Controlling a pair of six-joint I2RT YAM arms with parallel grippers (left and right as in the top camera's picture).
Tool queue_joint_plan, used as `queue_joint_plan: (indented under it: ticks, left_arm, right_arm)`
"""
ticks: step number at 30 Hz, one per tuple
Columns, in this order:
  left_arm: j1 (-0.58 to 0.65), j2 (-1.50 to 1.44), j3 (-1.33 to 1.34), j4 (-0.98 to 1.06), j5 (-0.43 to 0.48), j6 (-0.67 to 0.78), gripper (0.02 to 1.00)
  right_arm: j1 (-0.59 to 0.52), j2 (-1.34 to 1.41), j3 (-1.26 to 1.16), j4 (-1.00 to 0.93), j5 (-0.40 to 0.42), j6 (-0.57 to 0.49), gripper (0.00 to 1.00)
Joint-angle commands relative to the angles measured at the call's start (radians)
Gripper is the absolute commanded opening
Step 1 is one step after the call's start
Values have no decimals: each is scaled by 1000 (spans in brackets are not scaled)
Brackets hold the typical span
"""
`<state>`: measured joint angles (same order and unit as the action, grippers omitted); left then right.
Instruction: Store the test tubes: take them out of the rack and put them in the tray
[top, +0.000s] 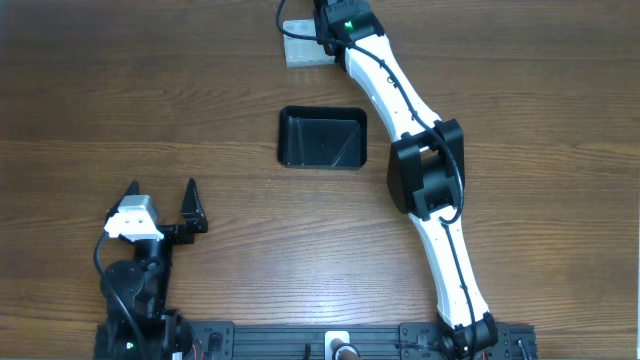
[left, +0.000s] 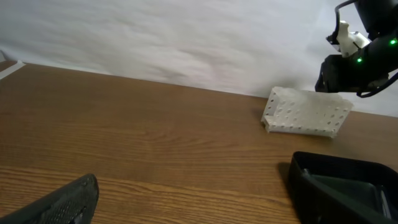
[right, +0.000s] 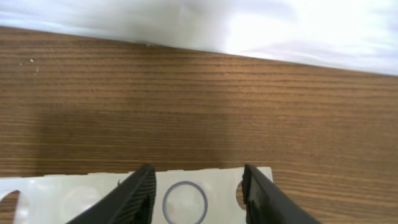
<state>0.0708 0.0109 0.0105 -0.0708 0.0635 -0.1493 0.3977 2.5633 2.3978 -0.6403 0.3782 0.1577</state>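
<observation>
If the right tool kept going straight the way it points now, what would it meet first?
Most likely the round tube rim standing in the white rack. It lies directly ahead of the open right tool, though how much gap remains is unclear.

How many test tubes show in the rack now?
1: a test tube, rim up in the rack, between the open fingers of the right tool. More may be hidden in holes out of view.

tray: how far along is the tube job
Done: unclear; faint clear shapes in the tray may be tubes. In hand: the right gripper, open, straddles a tube rim in the rack. To do: lift that tube, carry it over; the left gripper rests open.
</observation>
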Motion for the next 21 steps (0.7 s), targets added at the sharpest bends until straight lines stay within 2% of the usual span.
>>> queue_joint_plan:
  ticks: [1,14,21]
  left_arm:
    - [5,-8,-5,-4,-8,15,996]
    - [5,-8,-5,-4,-8,15,998]
    - [5,-8,-5,-4,-8,15,998]
  right_arm:
    - [-5,8,-5,-5,16,6,386]
    - [-7,8,-5,-14,16,6,84]
    - [-8,8,-5,-18,16,6,60]
